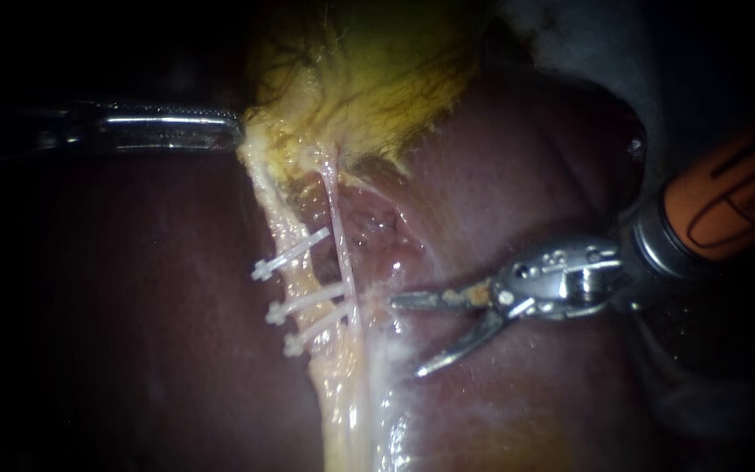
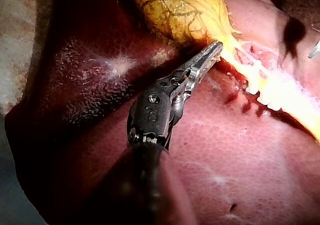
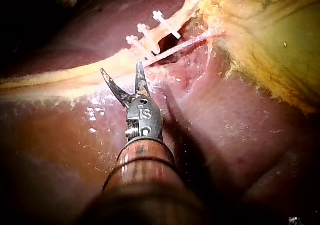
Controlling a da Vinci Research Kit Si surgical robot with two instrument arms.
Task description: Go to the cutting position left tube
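Note:
The pale left tube (image 1: 294,236) runs down from the yellow gallbladder (image 1: 377,79) and carries three white clips (image 1: 308,300). A thin pink tube (image 1: 339,223) lies just to its right. My right instrument (image 1: 405,336) comes in from the right with its curved jaws open. Its upper jaw tip sits just right of the lower clips, touching nothing. In the right wrist view those jaws (image 3: 121,67) stand open just short of the clips (image 3: 149,39). My left instrument (image 1: 233,131) holds the gallbladder's lower edge, and the left wrist view shows its jaws (image 2: 212,50) shut on that yellow tissue (image 2: 180,10).
Dark red liver (image 1: 133,332) lies all around the tubes, wet and glistening below the right instrument. A raw pink pocket (image 1: 369,223) opens between the thin tube and the liver. The right instrument's orange shaft (image 1: 736,197) fills the right edge.

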